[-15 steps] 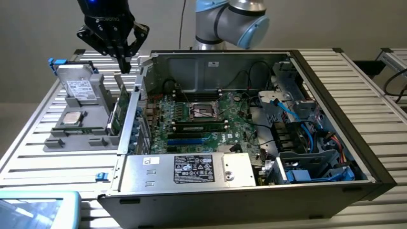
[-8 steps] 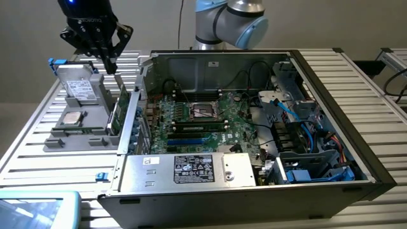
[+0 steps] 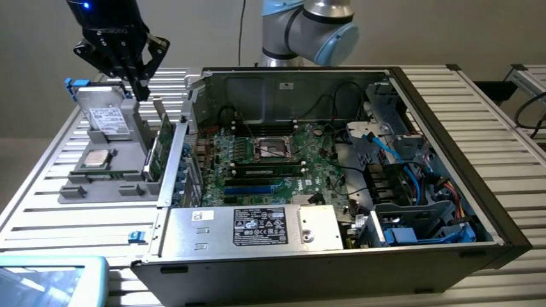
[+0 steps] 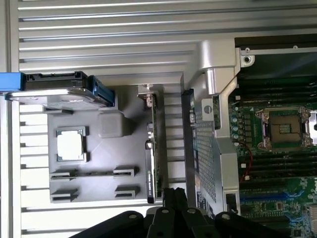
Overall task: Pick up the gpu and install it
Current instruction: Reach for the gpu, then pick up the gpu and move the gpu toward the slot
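The gripper (image 3: 139, 93) hangs with its fingers pressed together and empty, well above the gpu (image 3: 158, 144). The card stands on edge in the grey holder (image 3: 94, 188) at the exterior view's left, between the hard drive (image 3: 109, 121) and the computer case (image 3: 341, 268). Lowered like this, the fingers would likely strike the card's top edge rather than straddle it. The case wall sits just beside the card, so a drift that way risks a knock.
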Available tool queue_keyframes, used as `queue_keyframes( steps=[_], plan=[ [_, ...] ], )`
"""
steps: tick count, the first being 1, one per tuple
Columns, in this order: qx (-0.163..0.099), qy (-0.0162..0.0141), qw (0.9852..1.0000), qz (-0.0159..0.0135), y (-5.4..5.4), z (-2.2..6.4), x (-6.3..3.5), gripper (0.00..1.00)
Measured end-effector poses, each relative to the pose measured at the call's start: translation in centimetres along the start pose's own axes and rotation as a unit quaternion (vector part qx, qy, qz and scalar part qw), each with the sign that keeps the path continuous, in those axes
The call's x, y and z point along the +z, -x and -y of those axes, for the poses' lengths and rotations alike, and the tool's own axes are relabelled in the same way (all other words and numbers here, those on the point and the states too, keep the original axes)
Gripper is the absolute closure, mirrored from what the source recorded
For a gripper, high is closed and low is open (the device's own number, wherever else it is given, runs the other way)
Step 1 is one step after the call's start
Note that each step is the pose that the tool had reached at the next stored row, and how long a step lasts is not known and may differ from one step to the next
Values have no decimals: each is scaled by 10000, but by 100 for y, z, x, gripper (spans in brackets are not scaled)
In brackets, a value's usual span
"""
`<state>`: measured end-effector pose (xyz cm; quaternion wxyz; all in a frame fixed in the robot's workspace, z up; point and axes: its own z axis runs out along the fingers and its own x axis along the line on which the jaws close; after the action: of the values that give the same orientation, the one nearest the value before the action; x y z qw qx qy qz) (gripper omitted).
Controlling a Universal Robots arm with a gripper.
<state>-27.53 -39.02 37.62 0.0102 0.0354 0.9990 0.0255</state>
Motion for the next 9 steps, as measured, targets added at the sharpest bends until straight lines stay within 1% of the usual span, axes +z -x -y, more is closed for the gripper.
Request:
queue_keyframes(
  steps=[9],
  plan=[
    [0, 3, 10000, -1, -5, -2, 5, 88]
  ],
)
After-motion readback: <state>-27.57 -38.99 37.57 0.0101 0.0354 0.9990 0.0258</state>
